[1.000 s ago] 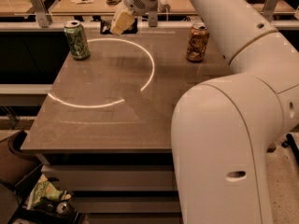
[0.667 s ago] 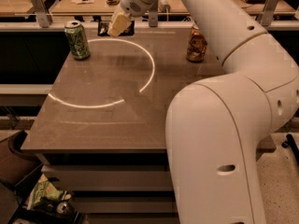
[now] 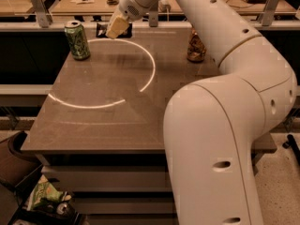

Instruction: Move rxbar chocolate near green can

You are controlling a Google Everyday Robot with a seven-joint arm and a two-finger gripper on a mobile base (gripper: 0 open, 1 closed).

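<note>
The green can (image 3: 77, 40) stands upright at the far left of the brown table (image 3: 108, 125). The rxbar chocolate (image 3: 101, 30) shows as a flat black shape at the table's far edge, right of the green can, partly hidden behind my gripper. My gripper (image 3: 116, 28) hangs tilted over the bar's middle, about a can's width right of the green can. I cannot tell whether it touches the bar.
A brown-orange can (image 3: 196, 46) stands at the far right of the table, partly behind my arm (image 3: 220, 102). A bright ring of light lies on the tabletop. A rail and shelves run behind the table. Bags sit on the floor at lower left (image 3: 44, 198).
My gripper has moved slightly left and down toward the table's far edge. Both cans have stayed in place.
</note>
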